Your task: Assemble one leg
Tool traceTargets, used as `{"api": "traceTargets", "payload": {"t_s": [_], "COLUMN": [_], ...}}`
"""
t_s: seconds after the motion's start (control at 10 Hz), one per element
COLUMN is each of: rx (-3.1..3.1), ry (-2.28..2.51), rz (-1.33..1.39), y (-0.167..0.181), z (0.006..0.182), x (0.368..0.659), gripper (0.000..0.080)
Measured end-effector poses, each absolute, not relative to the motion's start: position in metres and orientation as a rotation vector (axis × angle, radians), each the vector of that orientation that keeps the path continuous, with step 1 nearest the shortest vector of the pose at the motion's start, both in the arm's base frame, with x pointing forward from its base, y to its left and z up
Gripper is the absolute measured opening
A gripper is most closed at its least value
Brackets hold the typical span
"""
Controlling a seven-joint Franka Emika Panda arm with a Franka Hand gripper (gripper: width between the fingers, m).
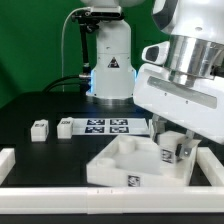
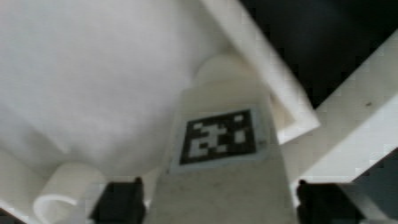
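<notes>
The leg point(image 1: 168, 151) is a small white post with a black-and-white tag. It is upright over the corner of the large white tray-like piece point(image 1: 118, 163) on the exterior view's right. My gripper point(image 1: 170, 140) is opening around it. In the wrist view the leg point(image 2: 222, 140) fills the gap between my gripper's point(image 2: 222, 200) two black fingertips point(image 2: 121, 197), its tag facing the camera. The tray-like piece point(image 2: 89, 80) lies behind it, with a round corner socket point(image 2: 63, 195) beside the leg. Whether the leg's lower end touches the tray is hidden.
Two more small white tagged posts point(image 1: 40, 128) point(image 1: 66, 127) stand on the black table at the exterior view's left. The marker board point(image 1: 105, 125) lies behind the tray. A white rail point(image 1: 90, 200) borders the front and left. The arm's base point(image 1: 110, 70) stands at the back.
</notes>
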State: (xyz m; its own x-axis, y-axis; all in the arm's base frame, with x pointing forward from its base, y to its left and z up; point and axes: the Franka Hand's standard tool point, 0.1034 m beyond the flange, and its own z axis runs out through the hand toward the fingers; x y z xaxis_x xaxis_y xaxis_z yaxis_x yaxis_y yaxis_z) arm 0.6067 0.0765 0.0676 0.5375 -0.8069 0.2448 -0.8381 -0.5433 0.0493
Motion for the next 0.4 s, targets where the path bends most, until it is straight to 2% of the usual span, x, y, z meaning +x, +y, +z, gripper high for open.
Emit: {"api": "traceTargets", "payload": {"t_s": [0.1, 0.2, 0.4], "rx": [2.611, 2.611, 2.611], "ry": [-1.409, -1.408, -1.408], "rz": [0.289, 0.289, 0.289], "y": [0.0765, 0.0765, 0.0765], "z": [0.0676, 0.0675, 0.0675], "x": [0.6067, 0.6067, 0.6067], "gripper": [0.0566, 0.0634, 0.0645]}}
